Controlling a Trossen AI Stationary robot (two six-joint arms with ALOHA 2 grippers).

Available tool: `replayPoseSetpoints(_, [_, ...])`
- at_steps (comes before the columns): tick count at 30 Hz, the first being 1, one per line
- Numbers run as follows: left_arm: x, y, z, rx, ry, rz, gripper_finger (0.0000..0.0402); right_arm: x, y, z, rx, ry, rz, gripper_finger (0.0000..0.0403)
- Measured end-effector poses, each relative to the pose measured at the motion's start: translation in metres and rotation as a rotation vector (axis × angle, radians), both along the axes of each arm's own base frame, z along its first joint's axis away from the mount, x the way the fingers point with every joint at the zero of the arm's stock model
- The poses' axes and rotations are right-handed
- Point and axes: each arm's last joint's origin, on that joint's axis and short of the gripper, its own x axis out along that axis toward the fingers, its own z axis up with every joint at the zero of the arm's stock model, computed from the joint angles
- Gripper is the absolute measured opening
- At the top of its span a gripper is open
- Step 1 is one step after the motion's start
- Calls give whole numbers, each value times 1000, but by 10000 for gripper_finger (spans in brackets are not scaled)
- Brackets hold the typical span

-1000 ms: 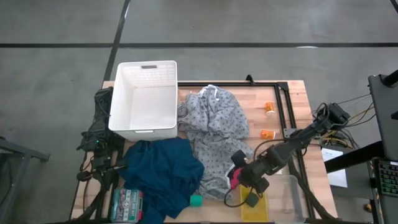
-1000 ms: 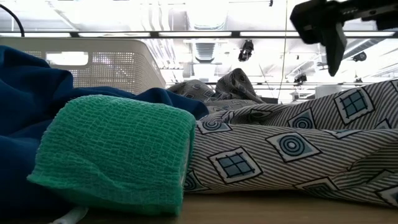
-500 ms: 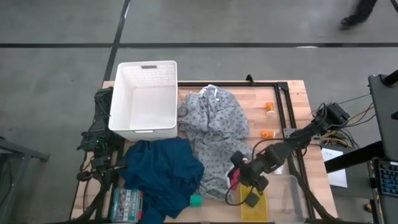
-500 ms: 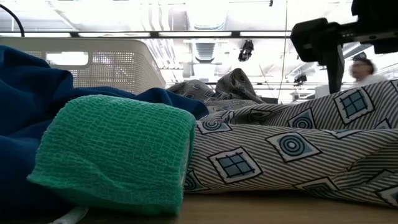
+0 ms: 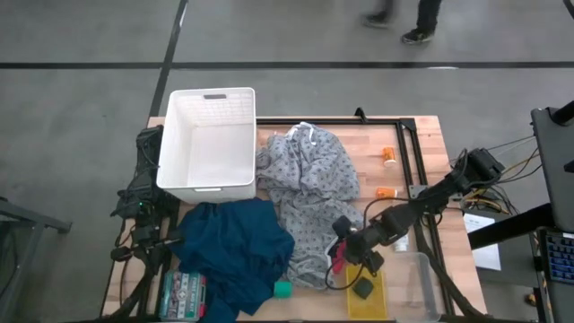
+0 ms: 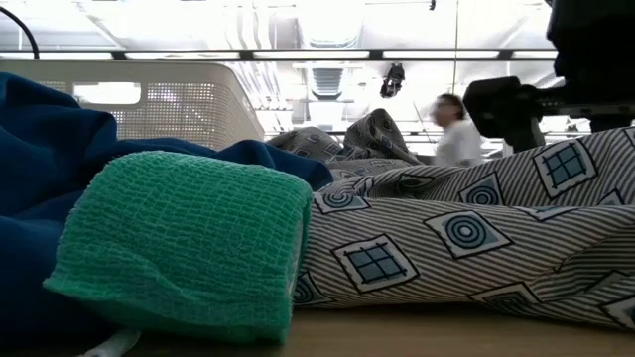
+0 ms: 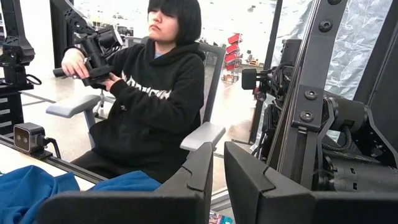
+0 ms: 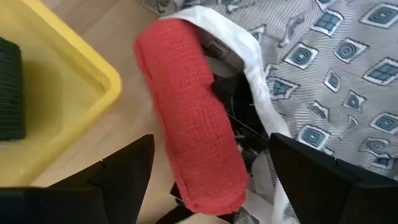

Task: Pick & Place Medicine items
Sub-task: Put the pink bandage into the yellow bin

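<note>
Right end effector: positioned low over the near right part of the desk, at the edge of the grey patterned cloth. Its fingers stand wide apart, one on each side of a red gauze roll. The roll lies between them, partly on a white plastic wrapper at the cloth's hem; contact between fingers and roll cannot be confirmed, and nothing is lifted. A yellow tray sits just beside the roll, with a dark green item inside it.

Left end effector: parked over the near left part of the desk, fingers together, holding nothing.

Medicine items: two small orange pieces lie on bare wood at the far right of the desk, well apart from the right end effector. A white carton is not discernible.

Other items: white basket at far left; blue cloth near left, a green gauze roll beside it. A seated person is visible beyond the desk.
</note>
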Motion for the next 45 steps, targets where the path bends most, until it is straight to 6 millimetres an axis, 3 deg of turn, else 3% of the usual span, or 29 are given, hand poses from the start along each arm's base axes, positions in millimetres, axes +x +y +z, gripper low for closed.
replayPoseSetpoints(13, [0,0,0,0,0,0,47,-9,-3,-22,100,-35,-17,297])
replayPoseSetpoints(45, [0,0,0,0,0,0,47,-9,-4,-22,97,-41,-21,183])
